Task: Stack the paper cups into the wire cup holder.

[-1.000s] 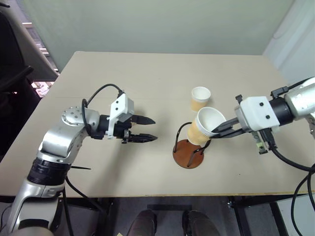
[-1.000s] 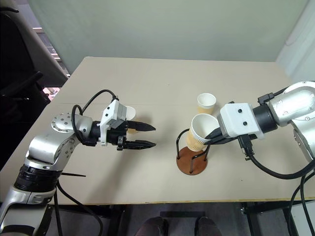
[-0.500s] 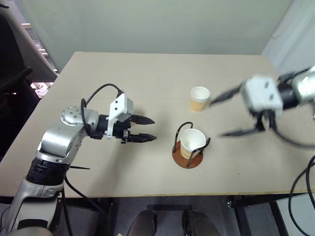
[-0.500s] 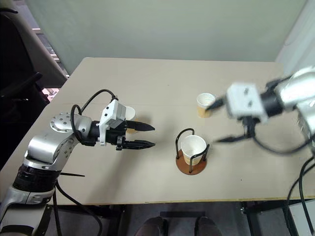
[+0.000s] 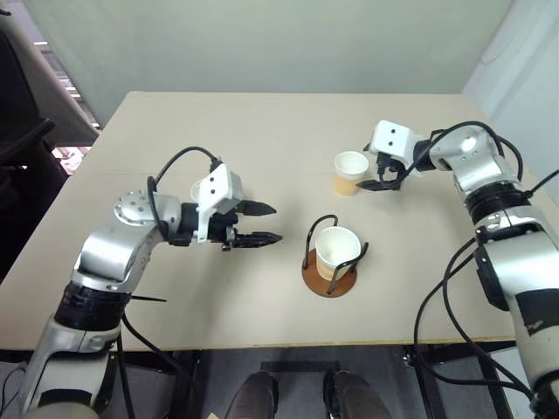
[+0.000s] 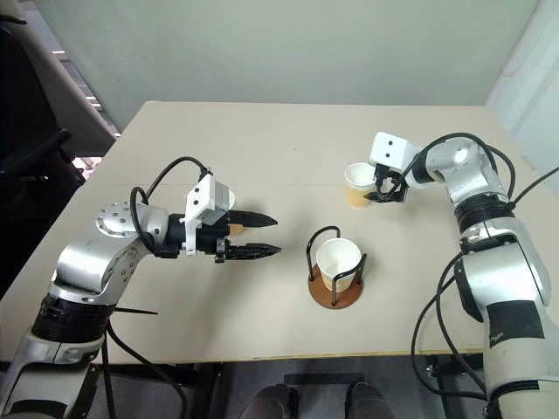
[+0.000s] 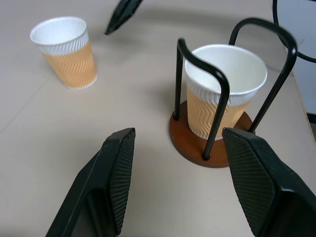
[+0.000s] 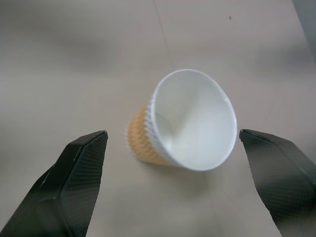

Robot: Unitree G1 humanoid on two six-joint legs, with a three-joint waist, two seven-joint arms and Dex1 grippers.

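One paper cup (image 5: 337,249) stands upright inside the wire cup holder (image 5: 328,281), between its two black arches. A second paper cup (image 5: 350,172) stands on the table behind the holder. My right gripper (image 5: 370,174) is open just to the right of that cup, and in the right wrist view its fingers (image 8: 81,168) spread wide on either side of the cup (image 8: 190,121) without touching it. My left gripper (image 5: 273,223) is open and empty to the left of the holder, pointing at it. A third paper cup (image 6: 232,229) is mostly hidden behind the left wrist.
The beige table (image 5: 262,131) has bare room at the back and along the front edge. A black chair (image 5: 17,148) stands off the table's left side. Black cables loop from both wrists.
My right gripper let go of the cup, which now stands upright in the holder. It opened wide and swung away to the back, up to the second cup. The left arm stayed still.
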